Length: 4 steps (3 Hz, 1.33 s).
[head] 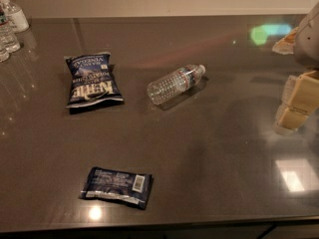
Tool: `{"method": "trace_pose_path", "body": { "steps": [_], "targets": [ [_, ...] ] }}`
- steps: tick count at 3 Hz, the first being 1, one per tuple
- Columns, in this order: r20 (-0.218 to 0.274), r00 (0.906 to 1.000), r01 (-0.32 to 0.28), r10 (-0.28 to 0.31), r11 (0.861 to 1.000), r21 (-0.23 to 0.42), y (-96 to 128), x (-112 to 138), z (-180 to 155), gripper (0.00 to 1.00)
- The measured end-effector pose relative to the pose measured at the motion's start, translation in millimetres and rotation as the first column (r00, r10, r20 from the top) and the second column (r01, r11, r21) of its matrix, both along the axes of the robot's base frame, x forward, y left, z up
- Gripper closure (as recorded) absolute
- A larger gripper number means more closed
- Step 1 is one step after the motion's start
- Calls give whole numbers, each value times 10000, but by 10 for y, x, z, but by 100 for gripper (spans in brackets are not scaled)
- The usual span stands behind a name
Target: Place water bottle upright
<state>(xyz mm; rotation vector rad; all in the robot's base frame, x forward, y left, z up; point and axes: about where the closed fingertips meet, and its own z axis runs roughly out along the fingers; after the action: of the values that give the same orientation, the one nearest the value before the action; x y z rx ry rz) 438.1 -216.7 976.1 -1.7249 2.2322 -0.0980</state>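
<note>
The water bottle (pixel 175 82) lies on its side near the middle of the dark table (pixel 209 148), its white cap pointing to the upper right. It is clear and ribbed, with a thin red-and-blue band near the neck. My gripper (pixel 295 103) is at the right edge of the camera view, well to the right of the bottle and apart from it. It holds nothing that I can see.
A blue chip bag (pixel 92 79) lies left of the bottle. A small dark snack packet (pixel 117 186) lies near the front edge. A pump-top bottle (pixel 12 11) and other clear bottles (pixel 7 38) stand at the far left corner.
</note>
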Motion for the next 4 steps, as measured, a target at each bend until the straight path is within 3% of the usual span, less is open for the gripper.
{"method": "trace_pose_path", "body": {
  "steps": [2,4],
  "targets": [
    [136,9999,71,-69,9998,-194,7,21,3,0],
    [158,9952,-961,962,9954,-42,162,413,-155,0]
  ]
}}
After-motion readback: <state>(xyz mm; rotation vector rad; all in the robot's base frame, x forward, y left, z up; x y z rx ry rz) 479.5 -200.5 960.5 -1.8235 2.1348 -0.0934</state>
